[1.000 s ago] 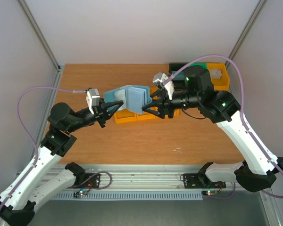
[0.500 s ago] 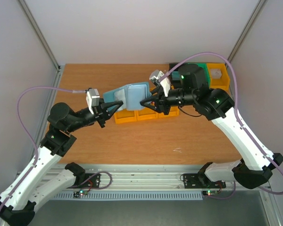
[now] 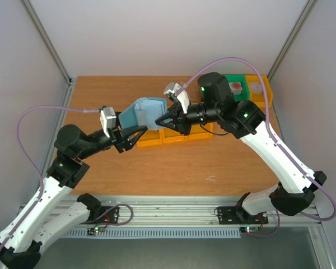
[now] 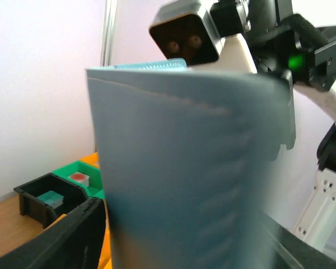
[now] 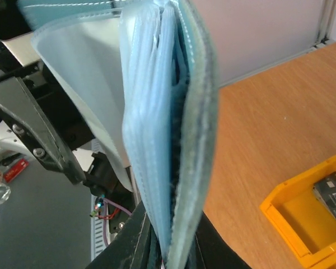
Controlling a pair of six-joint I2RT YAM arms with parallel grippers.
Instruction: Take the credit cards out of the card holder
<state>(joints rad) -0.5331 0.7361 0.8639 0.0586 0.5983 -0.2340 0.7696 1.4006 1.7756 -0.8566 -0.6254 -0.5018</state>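
Tabletop, orange-brown, carrying a row of yellow bins. The card holder is held in the air above them at centre frame, its clear sleeves fanned out. It looks light, limp and glossy, so it is likely to flex and slip; take it by the thick cover edge, not by a sleeve. Right gripper: jaws pinched on the holder's right edge. Left gripper: jaws apart at its lower left, gripping nothing. One dark credit card lies in a bin; others unseen.
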